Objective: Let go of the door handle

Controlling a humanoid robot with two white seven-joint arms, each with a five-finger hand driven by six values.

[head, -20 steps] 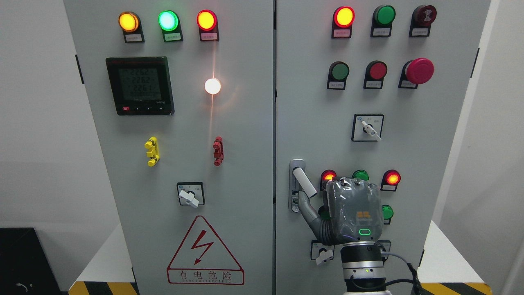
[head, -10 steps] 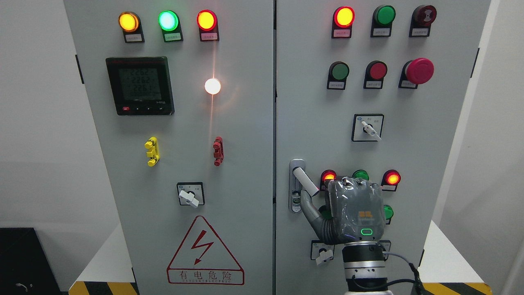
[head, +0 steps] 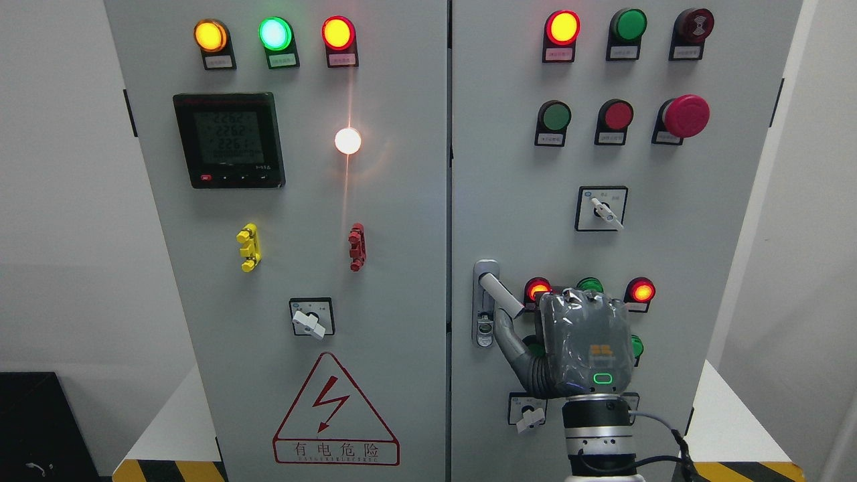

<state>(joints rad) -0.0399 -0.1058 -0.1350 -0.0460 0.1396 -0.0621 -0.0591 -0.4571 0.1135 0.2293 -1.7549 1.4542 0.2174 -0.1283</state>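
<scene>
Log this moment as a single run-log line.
right hand: thumb under door handle, grip unclear | handle: angled out from right cabinet door | left arm: out of view | step: release pending

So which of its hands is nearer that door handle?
The right hand: it sits just right of the door handle, thumb beneath it. The left hand is out of view.

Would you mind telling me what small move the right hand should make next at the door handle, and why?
Probably keep moving the right hand to the right. Its thumb sits just under the swung-out handle, seemingly touching it or nearly so, while the other fingers are hidden behind the palm, so moving on that way would swing the lever further round.
</scene>
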